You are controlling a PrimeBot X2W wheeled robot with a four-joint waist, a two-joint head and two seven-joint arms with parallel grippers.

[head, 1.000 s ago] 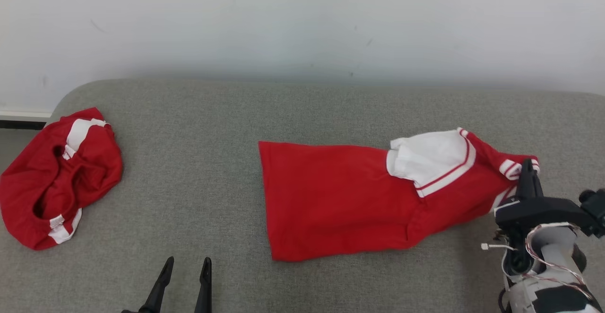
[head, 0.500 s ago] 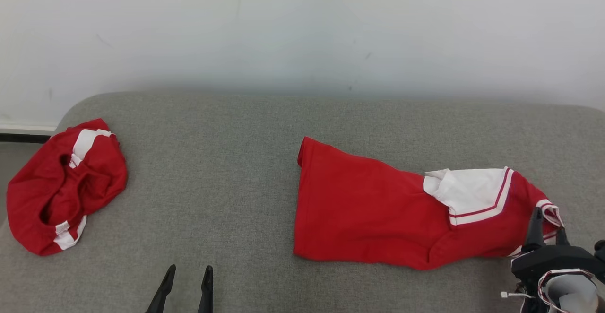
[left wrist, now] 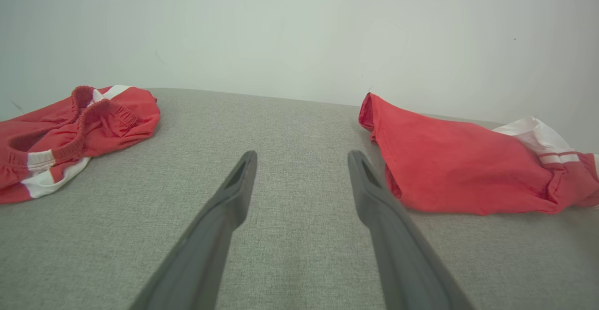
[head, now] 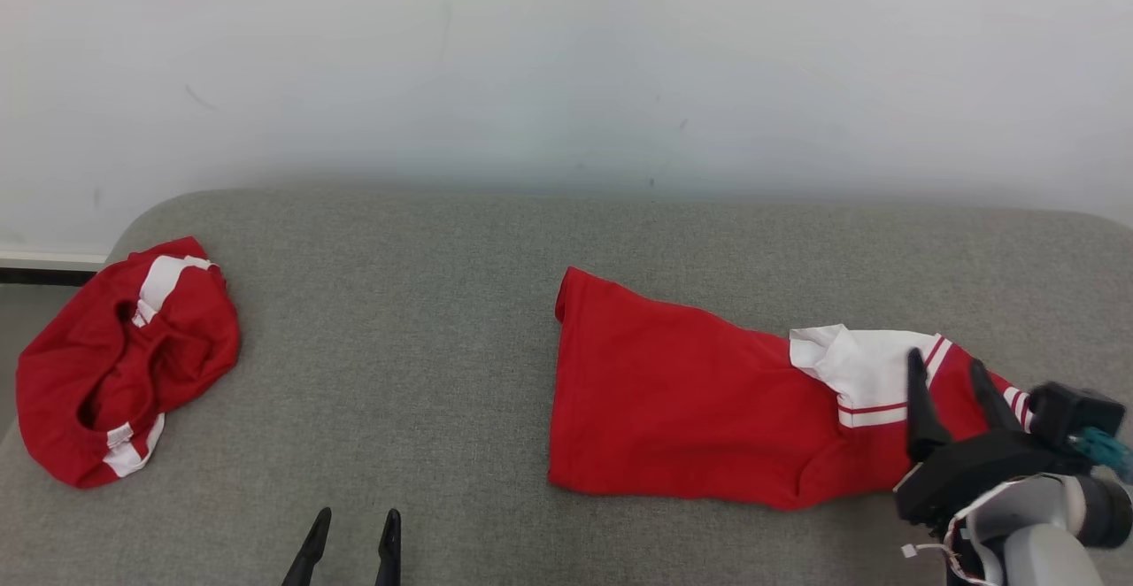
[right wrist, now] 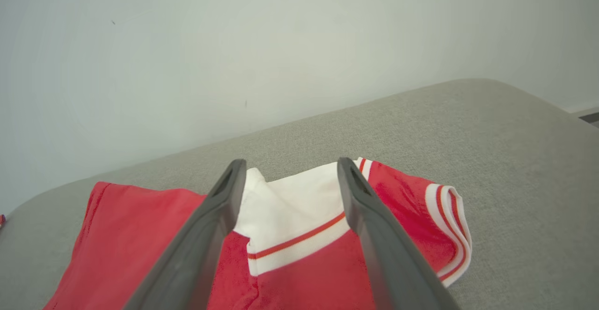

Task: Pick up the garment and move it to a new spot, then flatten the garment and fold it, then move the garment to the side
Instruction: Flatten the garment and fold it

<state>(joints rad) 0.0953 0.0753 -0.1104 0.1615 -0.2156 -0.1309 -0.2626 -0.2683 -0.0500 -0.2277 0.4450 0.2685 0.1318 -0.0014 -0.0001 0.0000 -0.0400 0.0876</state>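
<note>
The garment point(head: 690, 391) is a red shirt with a white collar and striped cuffs. It lies loosely spread on the grey padded surface point(head: 398, 303), hem to the left and collar to the right. My right gripper point(head: 944, 363) hovers open over the collar end with nothing between its fingers. In the right wrist view the right gripper point(right wrist: 291, 162) frames the white collar of the garment point(right wrist: 117, 235). My left gripper point(head: 358, 515) stands open near the front edge, left of the shirt. The left wrist view shows the left gripper point(left wrist: 303, 153) empty, with the garment point(left wrist: 458, 160) to its right.
A second red piece with white bands and an elastic waist point(head: 124, 365) lies crumpled at the surface's far left edge, also in the left wrist view point(left wrist: 70, 127). A pale wall runs behind. Bare grey fabric lies between the two pieces.
My right gripper has opened and let go of the shirt's cuff end, after dragging the shirt to the right. The shirt now rests on the surface. The head camera has tilted slightly.
</note>
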